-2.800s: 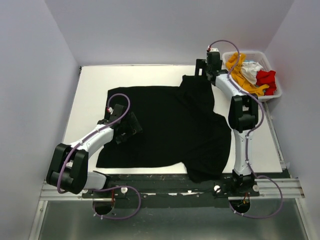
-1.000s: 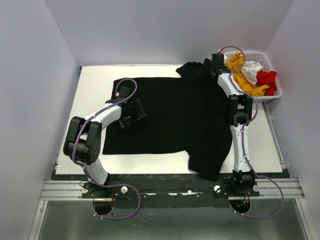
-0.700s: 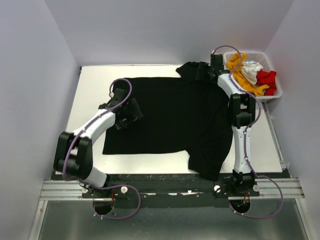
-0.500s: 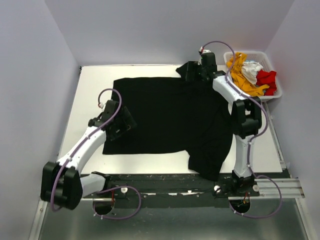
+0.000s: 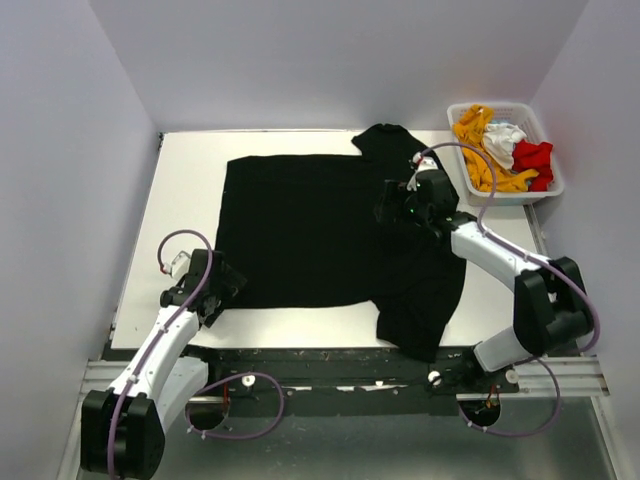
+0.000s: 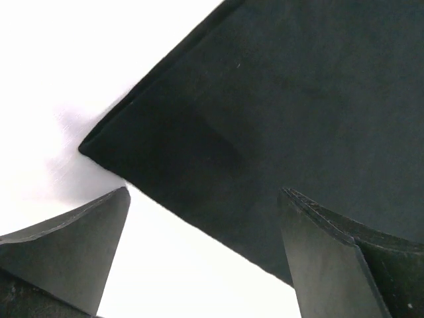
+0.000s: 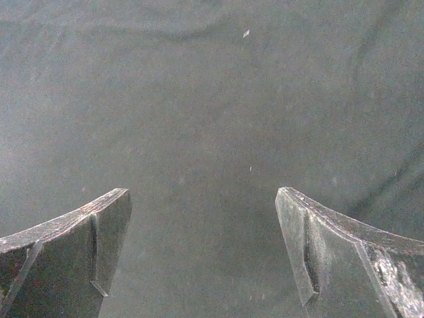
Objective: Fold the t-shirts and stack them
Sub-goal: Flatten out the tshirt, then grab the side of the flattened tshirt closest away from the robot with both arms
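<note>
Across the table [image 5: 180,190] the black t-shirt [image 5: 310,230] lies spread, mostly flat.

White slatted basket [image 5: 512,197] at far-rt corner of white table [image 5: 185,200]; metal rail [image 5: 330,375] along near edge.

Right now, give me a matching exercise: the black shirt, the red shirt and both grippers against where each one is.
1. black t-shirt
2. red t-shirt
3. left gripper
4. right gripper

A. in the basket
B. open, only black cloth beneath it
C. spread on the table
D. open, at a corner of the black cloth

Pairs: 1-C, 2-A, 3-D, 4-B
</note>
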